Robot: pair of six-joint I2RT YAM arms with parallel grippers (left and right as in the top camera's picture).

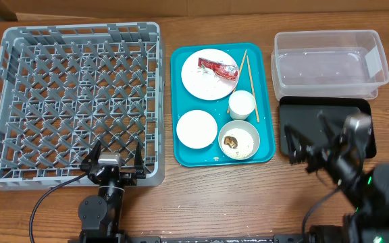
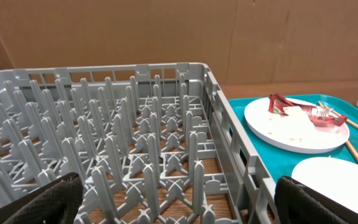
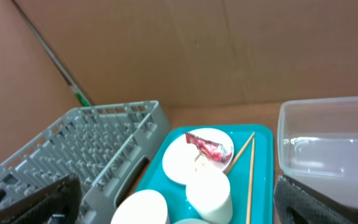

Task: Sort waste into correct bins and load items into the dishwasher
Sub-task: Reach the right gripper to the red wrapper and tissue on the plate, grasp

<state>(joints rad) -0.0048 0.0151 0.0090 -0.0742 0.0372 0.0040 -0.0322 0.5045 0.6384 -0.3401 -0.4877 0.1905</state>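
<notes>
Left of the teal tray, the black left arm has a silver block and cable. Right of it, the right arm shows a green light.

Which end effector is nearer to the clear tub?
Right. The right end effector hovers over the black tray, just in front of the clear tub; the left end effector is at the near edge of the dish rack.

Lab rig: wood table w/ cardboard backdrop.

A wooden table, backed by what looks like cardboard wall.
</notes>
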